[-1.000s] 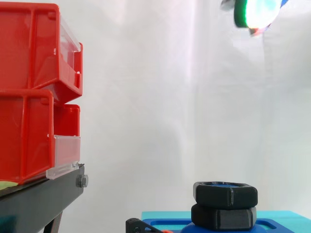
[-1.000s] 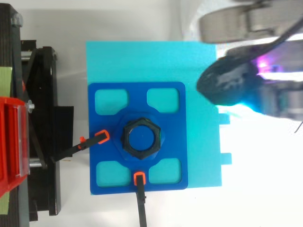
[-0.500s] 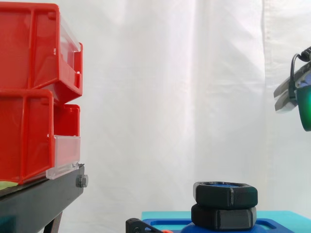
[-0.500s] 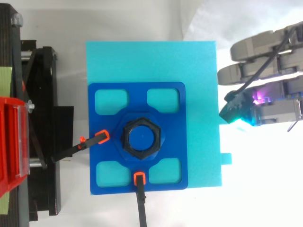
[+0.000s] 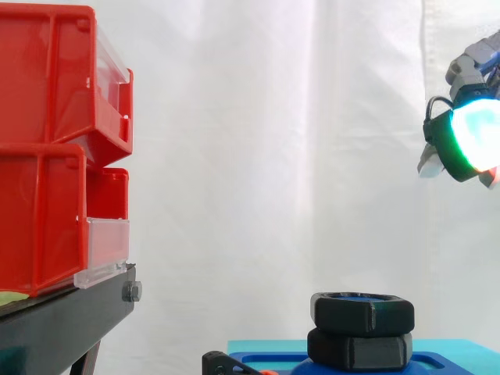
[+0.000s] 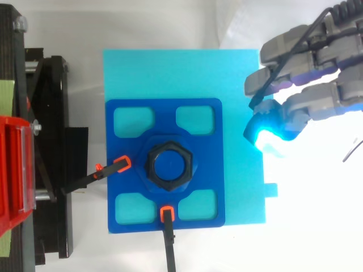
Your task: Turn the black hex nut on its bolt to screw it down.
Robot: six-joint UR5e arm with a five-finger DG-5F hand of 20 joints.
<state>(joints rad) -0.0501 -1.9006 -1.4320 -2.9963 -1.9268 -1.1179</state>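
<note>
Hand clear of black hex nut.
Fingers loosely apart, holding nothing, at two o'clock from it in the top view.

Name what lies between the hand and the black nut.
Top view: only bare cyan base and blue plate between hand and black hex nut.

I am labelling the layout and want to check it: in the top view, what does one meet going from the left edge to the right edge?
red bin → black stand → black hex nut → hand
</note>
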